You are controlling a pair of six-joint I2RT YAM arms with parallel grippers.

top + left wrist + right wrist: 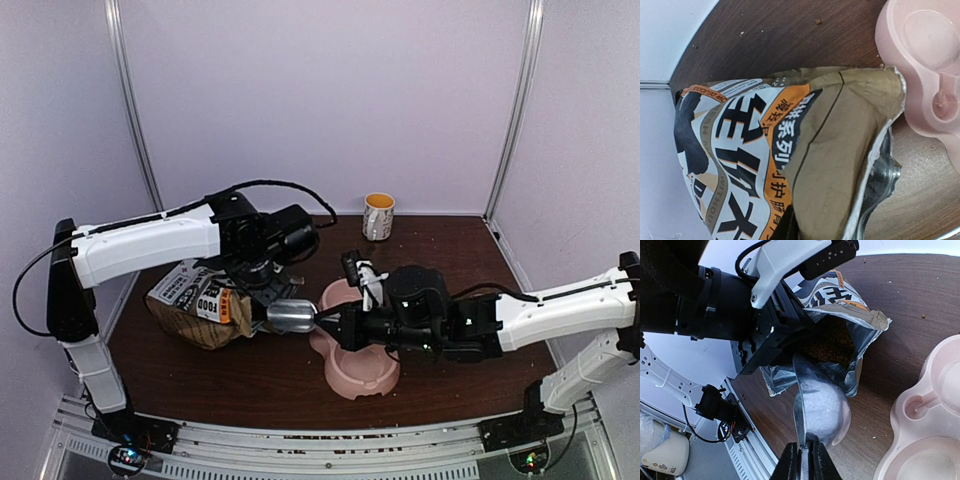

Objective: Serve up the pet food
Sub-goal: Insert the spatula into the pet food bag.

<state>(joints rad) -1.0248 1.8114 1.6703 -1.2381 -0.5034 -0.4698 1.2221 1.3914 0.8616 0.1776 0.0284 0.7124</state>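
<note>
Brown paper bag (200, 305): lay on its side at the left of the dark table (450, 250), with its foil-lined mouth gaping toward the bowl.
Left gripper (265, 288): sat at the upper lip of the bag's mouth. I could not tell whether it was pinching the lip or had let go, because its own camera showed little but the bag and the other views hid the fingertips.
Pet food (827, 342): a dark reddish-brown mass of pellets sat deep inside the bag. None showed in the bowl.
Metal scoop (822, 405): hung at the lower lip of the mouth with its rounded back to the wrist camera, so any load was hidden.
Right gripper (803, 460): was clenched on the scoop's thin handle.
Pink double bowl (340, 385): stood just right of the bag, and the basins in view looked bare.
Mug (378, 216): stood at the back, well apart.
Step in hand: probably scooping from the bag.
Doing it well: the mouth needed holding up and wide. The scoop should go in low over the bottom lip and deep into the pellets. It should then level off before backing out, clear of the crinkled foil, so that nothing spilled short of the bowl.
</note>
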